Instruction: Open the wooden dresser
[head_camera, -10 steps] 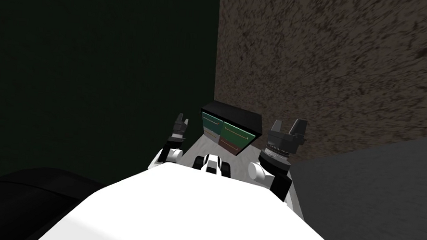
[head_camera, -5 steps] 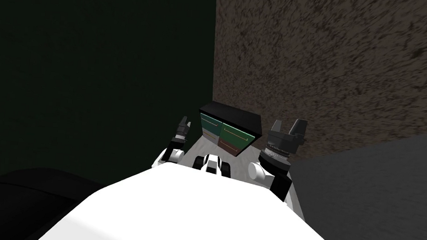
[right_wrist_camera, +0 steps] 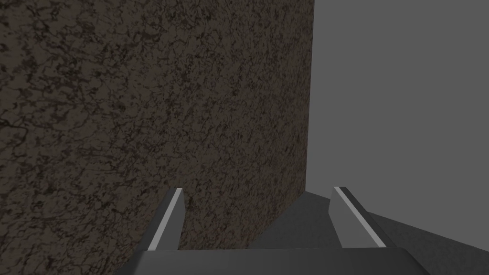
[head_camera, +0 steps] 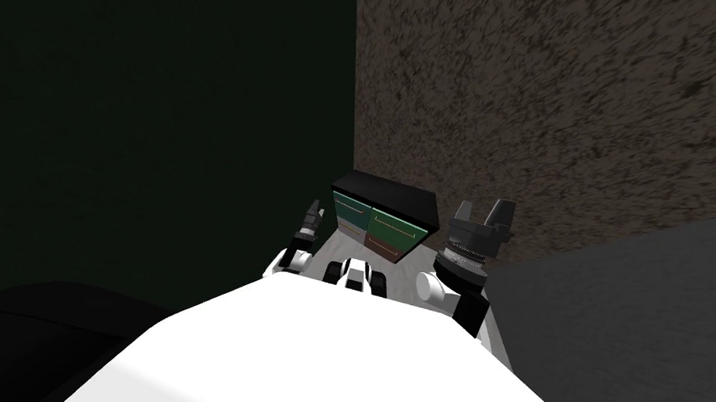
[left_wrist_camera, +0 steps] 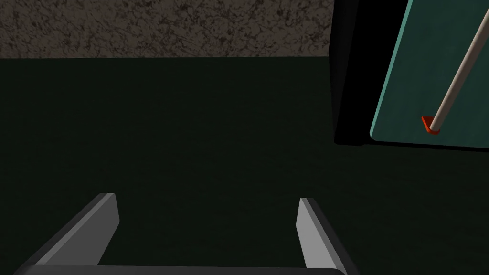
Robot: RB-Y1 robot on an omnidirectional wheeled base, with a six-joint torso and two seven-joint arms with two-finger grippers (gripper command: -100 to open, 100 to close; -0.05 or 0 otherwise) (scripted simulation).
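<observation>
Dresser (head_camera: 385, 211), black-topped with green drawer fronts (left_wrist_camera: 429, 67), stands against a speckled wall (head_camera: 568, 99). Left gripper (left_wrist_camera: 207, 206) hovers near it, spread wide and empty. Right gripper (head_camera: 483, 212) is also spread and empty.

On my left I see a very dark green wall (head_camera: 153, 112), which meets a rough, brown-speckled wall (head_camera: 559, 107) in the far corner. A plain grey surface (head_camera: 645, 333) lies to the right. A patch of pale floor (head_camera: 328, 250) shows below the corner, and a black bulky shape (head_camera: 36, 337) sits near left.
</observation>
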